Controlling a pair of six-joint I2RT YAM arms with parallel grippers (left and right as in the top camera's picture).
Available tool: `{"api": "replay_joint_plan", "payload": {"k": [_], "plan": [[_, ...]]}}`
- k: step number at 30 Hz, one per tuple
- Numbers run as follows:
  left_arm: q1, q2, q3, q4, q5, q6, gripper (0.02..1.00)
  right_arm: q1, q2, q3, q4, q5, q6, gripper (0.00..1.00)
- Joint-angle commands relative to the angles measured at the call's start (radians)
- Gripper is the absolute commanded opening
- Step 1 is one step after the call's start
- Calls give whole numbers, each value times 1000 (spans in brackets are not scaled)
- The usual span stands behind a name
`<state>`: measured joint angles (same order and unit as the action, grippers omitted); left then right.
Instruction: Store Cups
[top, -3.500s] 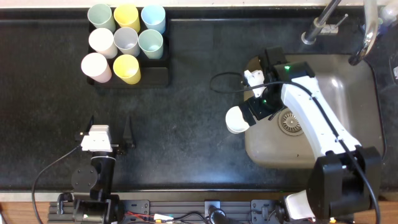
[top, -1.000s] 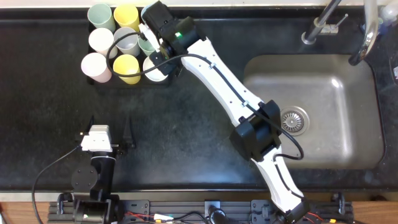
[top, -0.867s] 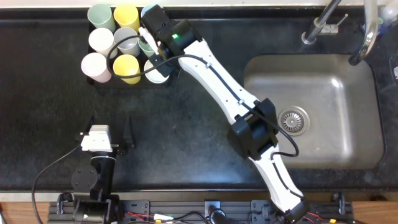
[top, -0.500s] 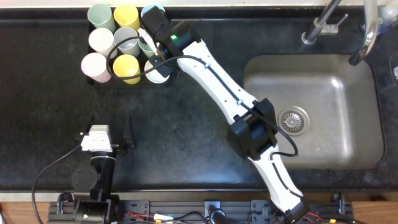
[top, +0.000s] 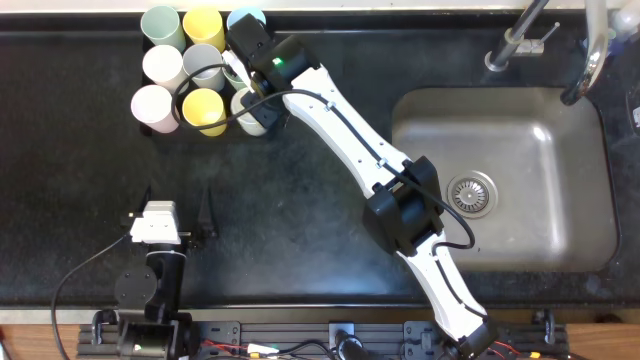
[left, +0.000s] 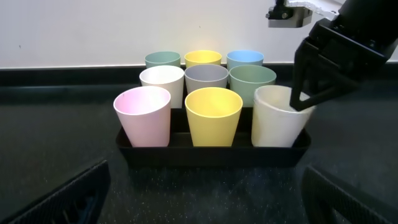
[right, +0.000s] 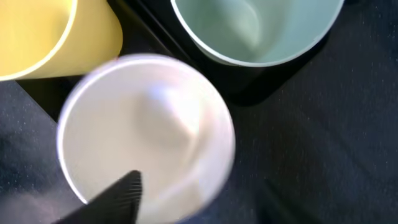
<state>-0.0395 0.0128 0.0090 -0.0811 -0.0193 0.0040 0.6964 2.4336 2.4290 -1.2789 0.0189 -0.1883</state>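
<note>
1. The right gripper (right: 200, 183) has its jaws apart. One finger hangs inside the mouth of the cream cup (left: 278, 118) and the other outside its wall, so I read it as straddling the rim, not pinching it.
2. The left gripper (top: 177, 200) is spread wide over bare counter, well apart from the cups and holding nothing.
3. The cream cup stands in the black tray (left: 211, 154), in the front corner place. It is just beside the front yellow cup (left: 214, 115) and in front of a pale green cup (left: 252, 78).
4. It looks upright from the left wrist view. The tray wall hides its base, so I cannot tell whether it is fully seated.
5. I count nine cups in three rows of three:
   - Front row: a pink cup (left: 144, 115), the yellow one and the cream one.
   - Middle row: a white cup (left: 161, 78), a grey cup (left: 206, 76) and the pale green one.
   - Back row: green, yellow and blue cups.
6. My judgement is that the storing is as good as done, since every place in the tray holds a cup.
7. What is left is to lift the right gripper straight up off the rim without dragging the cup or nudging the pale green one behind it. Then I would bring the arm back from its reach across the counter.
</note>
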Motion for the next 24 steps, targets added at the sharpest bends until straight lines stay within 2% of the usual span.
{"api": "replay_joint_plan", "payload": {"k": [1,3,4,5,10,15,20,24], "plan": [[-4,-10,-1,-2,-8,19,998,11,10,29,5,8,-3,663],[-4,-10,-1,-2,-8,19,998,10,10,29,7,8,-3,768],[-4,-10,-1,-1,-8,19,998,10,10,29,12,8,-3,917],[-4,-10,-1,-1,-8,19,998,10,10,29,16,8,-3,998],[-4,-10,-1,-1,-8,19,998,5,2,50,31,25,12,998],[-4,-10,-1,-2,-8,19,998,-19,-10,175,18,91,51,998],[-4,-10,-1,-1,-8,19,998,-87,-53,349,-45,105,63,998],[-4,-10,-1,-1,-8,19,998,-183,-124,455,-197,100,100,998]]}}
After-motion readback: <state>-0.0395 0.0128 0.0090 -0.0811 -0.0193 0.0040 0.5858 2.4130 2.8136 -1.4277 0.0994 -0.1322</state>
